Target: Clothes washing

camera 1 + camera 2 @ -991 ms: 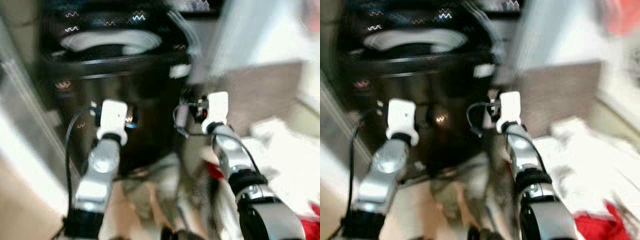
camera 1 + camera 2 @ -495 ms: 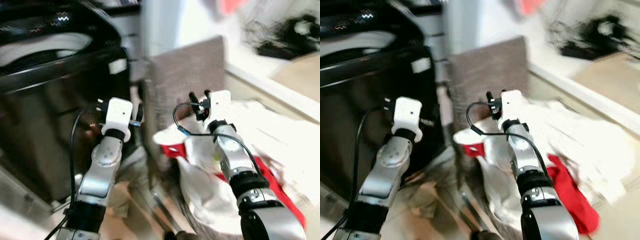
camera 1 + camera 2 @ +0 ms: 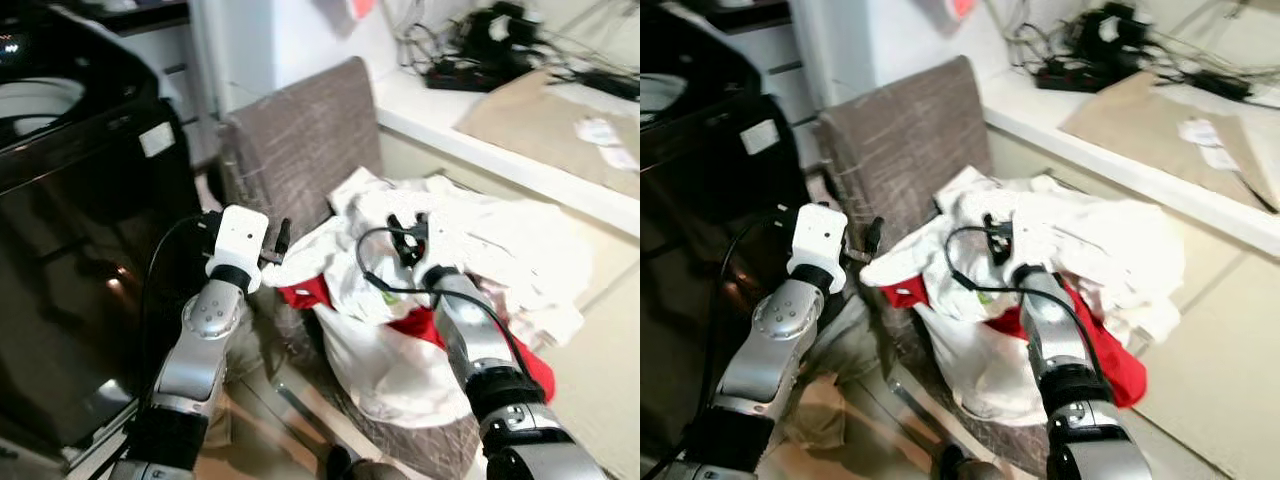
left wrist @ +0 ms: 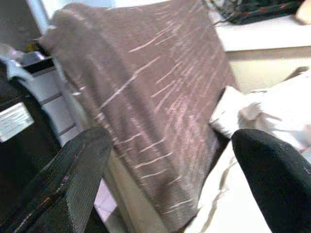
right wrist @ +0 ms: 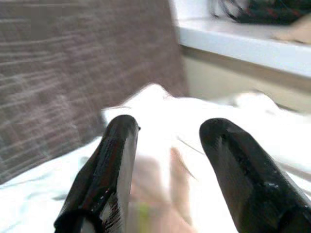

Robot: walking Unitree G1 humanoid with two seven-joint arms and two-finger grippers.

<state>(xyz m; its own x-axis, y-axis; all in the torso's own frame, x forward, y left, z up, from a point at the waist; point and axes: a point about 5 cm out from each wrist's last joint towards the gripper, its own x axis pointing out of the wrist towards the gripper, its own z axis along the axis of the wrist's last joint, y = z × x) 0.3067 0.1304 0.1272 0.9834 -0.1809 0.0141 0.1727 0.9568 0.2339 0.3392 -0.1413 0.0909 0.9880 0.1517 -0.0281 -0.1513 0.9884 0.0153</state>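
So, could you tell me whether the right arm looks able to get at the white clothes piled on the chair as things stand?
Probably yes. The right gripper hovers just over the white clothes heaped on the chair, its fingers open, with nothing between them and the cloth.

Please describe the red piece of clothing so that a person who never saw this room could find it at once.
Find the brown woven fabric chair standing beside the black washing machine. Its seat carries a heap of white clothes. The red cloth garment lies under that heap, peeking out at the front and side edges; it is the single red piece among the white.
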